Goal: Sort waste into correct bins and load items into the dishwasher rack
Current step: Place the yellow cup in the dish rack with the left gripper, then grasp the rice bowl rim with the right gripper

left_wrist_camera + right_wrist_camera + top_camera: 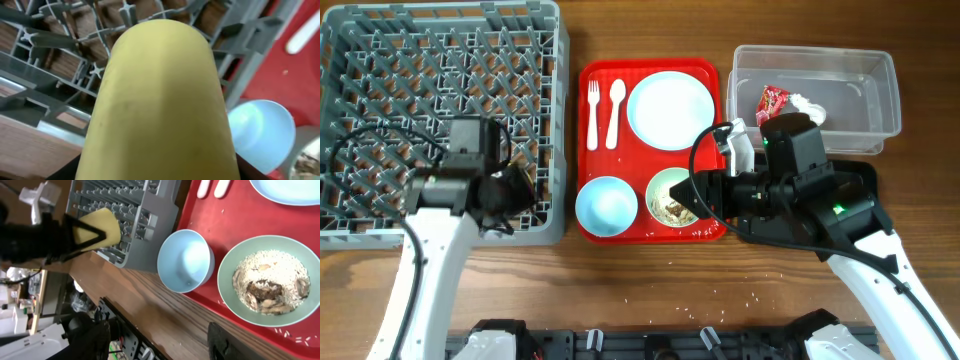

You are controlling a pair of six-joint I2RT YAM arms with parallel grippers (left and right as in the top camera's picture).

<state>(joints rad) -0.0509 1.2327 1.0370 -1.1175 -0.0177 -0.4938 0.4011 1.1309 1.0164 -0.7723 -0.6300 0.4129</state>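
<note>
On my far left the dishwasher rack [410, 70] takes up that end of the bench [650, 290]. The left end effector [508, 190] sits over the rack's front right corner, clenched around the yellow cup [160, 100]. In the left wrist view the cup fills most of the frame, with the pegs behind it. From the right wrist view it looks tipped on its side above the rack's edge, and I cannot tell whether it touches the pegs.

Next comes the red tray [620, 160]. The spoon [592, 110] and fork [615, 110] lie side by side at its back left, with the pale blue plate [669, 110] beside them. At the front, an empty teal bowl [607, 205] stands just beside a second bowl [665, 195] holding rice and brown food scraps [265, 292].

The right end effector [703, 195] hovers at that second bowl's right rim. Its fingers are spread wide with nothing between them.

Further right, the clear tub [860, 70] holds the red-and-white wrapper [772, 100] and the white tissue wad [808, 105], close together. The black tray [865, 175] lies in front of the tub, mostly hidden under the right arm. A few rice grains [750, 295] are scattered on the red tray near its front.
</note>
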